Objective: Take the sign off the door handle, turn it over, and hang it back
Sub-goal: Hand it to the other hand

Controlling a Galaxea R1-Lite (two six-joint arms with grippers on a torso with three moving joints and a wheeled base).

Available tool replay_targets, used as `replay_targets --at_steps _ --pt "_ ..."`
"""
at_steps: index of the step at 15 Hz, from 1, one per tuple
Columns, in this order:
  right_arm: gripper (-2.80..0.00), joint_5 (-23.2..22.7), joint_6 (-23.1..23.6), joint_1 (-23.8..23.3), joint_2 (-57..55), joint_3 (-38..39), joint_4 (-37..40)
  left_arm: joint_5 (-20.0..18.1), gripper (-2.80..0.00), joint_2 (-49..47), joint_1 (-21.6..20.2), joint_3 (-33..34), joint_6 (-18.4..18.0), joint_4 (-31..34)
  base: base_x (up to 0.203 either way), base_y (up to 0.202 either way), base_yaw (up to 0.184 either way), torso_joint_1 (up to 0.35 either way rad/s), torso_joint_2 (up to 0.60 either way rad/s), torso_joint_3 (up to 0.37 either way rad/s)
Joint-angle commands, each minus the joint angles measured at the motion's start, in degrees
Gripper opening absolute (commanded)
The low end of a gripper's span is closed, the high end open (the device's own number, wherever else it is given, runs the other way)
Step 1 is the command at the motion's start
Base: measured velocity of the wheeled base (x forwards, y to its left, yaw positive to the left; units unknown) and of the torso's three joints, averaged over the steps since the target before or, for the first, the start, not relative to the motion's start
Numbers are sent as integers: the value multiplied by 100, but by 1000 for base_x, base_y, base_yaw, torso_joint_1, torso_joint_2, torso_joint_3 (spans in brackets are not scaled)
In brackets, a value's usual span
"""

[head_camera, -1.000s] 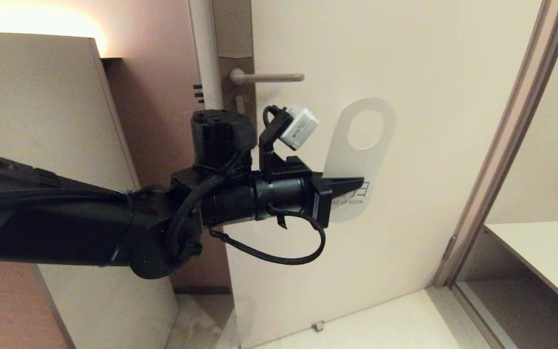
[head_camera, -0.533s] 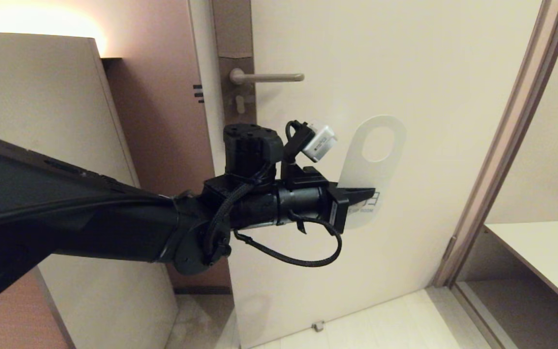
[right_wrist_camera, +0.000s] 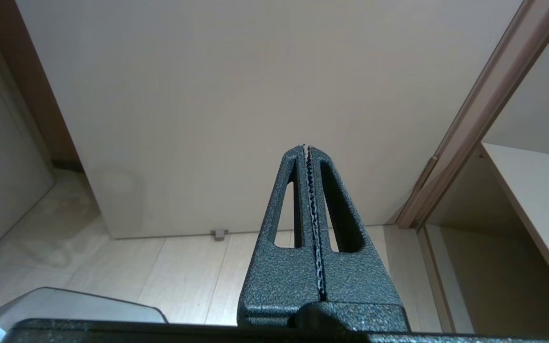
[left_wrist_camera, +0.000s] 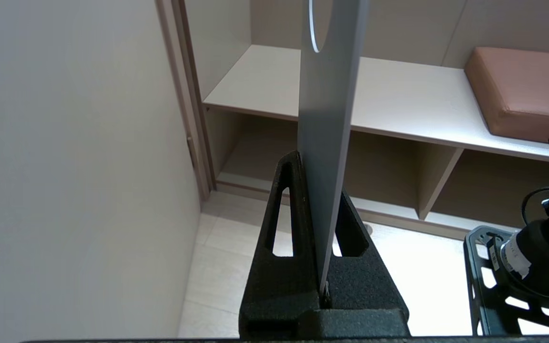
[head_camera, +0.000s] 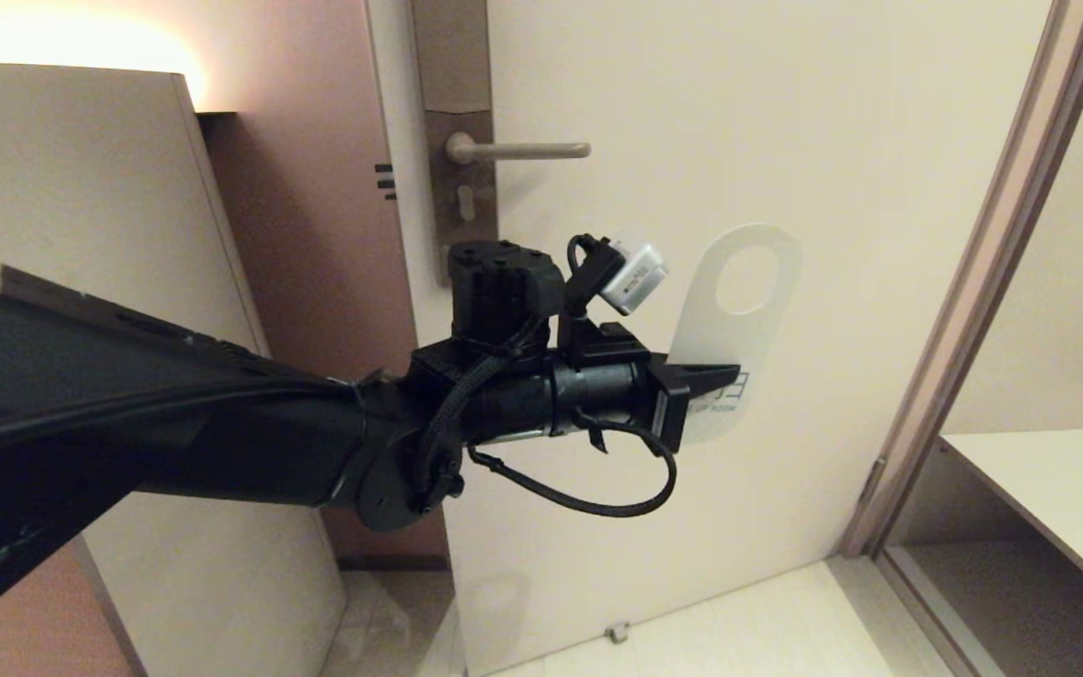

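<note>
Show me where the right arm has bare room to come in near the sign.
Free: the bare door face right of the sign, up to the door frame, and below it down to the floor. Also clear: the door handle, bare above. Crowded: left of the sign, where the left gripper and its arm fill the space.

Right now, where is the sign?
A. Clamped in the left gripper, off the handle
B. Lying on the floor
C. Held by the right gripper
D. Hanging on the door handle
A: the left gripper is shut on the sign's lower end, while the door handle is bare.
</note>
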State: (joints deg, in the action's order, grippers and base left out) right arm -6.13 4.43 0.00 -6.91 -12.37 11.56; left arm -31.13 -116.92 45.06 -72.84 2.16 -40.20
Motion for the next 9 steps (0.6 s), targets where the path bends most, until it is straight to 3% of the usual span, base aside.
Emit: replay_targets --at_steps 1,4,7,9 --pt "-280 -32 1 0 -932 -274 -96 -16 -280 11 45 -62 4 -23 0 0 0 0 0 0" --pt "-280 -432 11 0 -1948 -554 -571 -13 -280 29 55 -99 4 -23 0 0 0 0 0 0" --pt "-280 -1154 31 0 -2730 -687 -1091 -16 -280 46 55 -107 4 -23 0 0 0 0 0 0" --pt "-280 -1892 32 0 -3227 -795 -1365 -16 -280 82 64 -107 4 -23 0 0 0 0 0 0"
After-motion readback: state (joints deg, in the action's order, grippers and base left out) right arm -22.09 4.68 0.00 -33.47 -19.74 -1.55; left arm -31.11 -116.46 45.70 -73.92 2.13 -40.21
